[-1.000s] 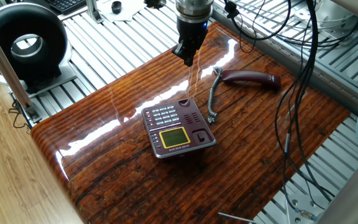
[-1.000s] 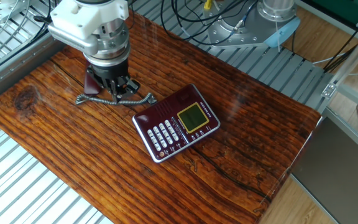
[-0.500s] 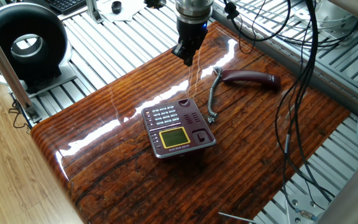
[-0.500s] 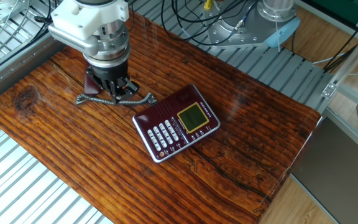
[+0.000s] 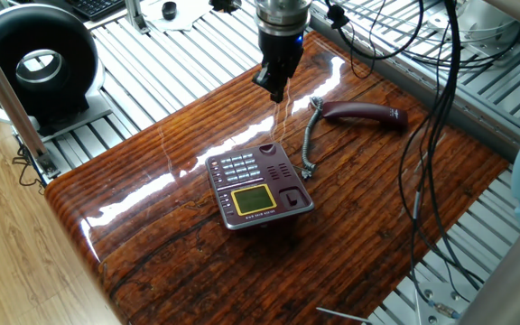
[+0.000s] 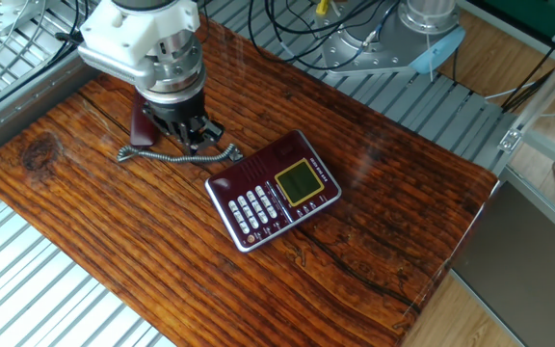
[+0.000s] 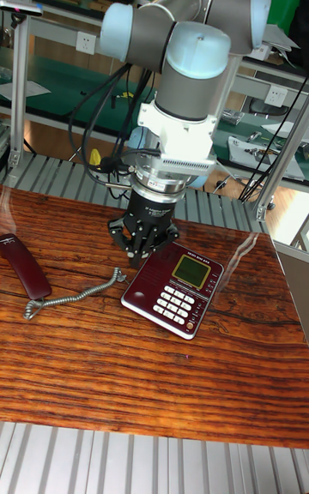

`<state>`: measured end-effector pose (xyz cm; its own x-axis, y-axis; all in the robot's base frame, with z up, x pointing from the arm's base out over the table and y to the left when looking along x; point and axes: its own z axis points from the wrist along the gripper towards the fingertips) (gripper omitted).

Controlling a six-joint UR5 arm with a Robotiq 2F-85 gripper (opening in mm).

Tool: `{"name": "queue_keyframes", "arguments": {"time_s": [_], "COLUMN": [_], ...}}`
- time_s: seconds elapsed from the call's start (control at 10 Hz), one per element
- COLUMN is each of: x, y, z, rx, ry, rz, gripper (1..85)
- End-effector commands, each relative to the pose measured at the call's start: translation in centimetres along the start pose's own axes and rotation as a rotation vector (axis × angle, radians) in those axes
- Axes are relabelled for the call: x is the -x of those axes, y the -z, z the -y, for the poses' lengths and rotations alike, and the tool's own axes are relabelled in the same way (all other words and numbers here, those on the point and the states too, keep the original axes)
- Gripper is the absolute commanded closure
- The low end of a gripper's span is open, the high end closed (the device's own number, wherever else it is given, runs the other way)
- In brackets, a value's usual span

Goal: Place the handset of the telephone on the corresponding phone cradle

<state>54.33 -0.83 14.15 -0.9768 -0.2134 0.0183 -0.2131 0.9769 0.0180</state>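
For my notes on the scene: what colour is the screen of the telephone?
Yellow-green, in a gold frame: the screen shows best in one fixed view.

My arm (image 7: 184,39) is built of fat silver-grey tubes with pale blue caps at the joints, ending in a white ribbed wrist block and a ringed metal collar. Below that sits the gripper (image 7: 142,245), a black claw-like cluster of short fingers. Black cables (image 7: 112,129) loop off the arm's side, one with a yellow tag.
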Motion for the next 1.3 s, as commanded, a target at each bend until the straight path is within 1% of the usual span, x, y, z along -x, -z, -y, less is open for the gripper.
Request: {"name": "queue_keyframes", "arguments": {"time_s": [0.0,0.1,0.2,0.3,0.4,0.5,0.6,0.7,0.8,0.9,1.0,1.1,1.2], "x": [-1.3,-2.2,-2.0,-2.0,-1.9,-2.0,-2.0,-2.7,-3.9,-5.0,-5.7,-6.2,-6.5], "y": [0.2,0.2,0.2,0.2,0.0,-0.7,-1.6,-2.2,-2.1,-1.9,-1.8,-1.8,-2.0], "z": [-1.6,-1.0,0.3,-0.1,-1.8,-1.3,0.7,3.8,7.1,9.2,11.5,13.9,15.6], "rx": [0.063,0.039,-0.014,0.005,0.095,0.156,0.166,0.131,0.101,0.089,0.055,-0.003,-0.028], "ry": [0.01,-0.055,-0.091,-0.086,-0.042,0.015,0.151,0.251,0.271,0.283,0.297,0.301,0.297], "rz": [-0.048,-0.086,-0.074,-0.075,-0.069,-0.054,-0.018,-0.022,-0.025,-0.027,-0.015,0.007,0.059], "gripper": [84.0,84.0,84.0,84.0,84.0,77.3,62.7,58.3,58.3,58.3,58.0,58.0,58.0]}}
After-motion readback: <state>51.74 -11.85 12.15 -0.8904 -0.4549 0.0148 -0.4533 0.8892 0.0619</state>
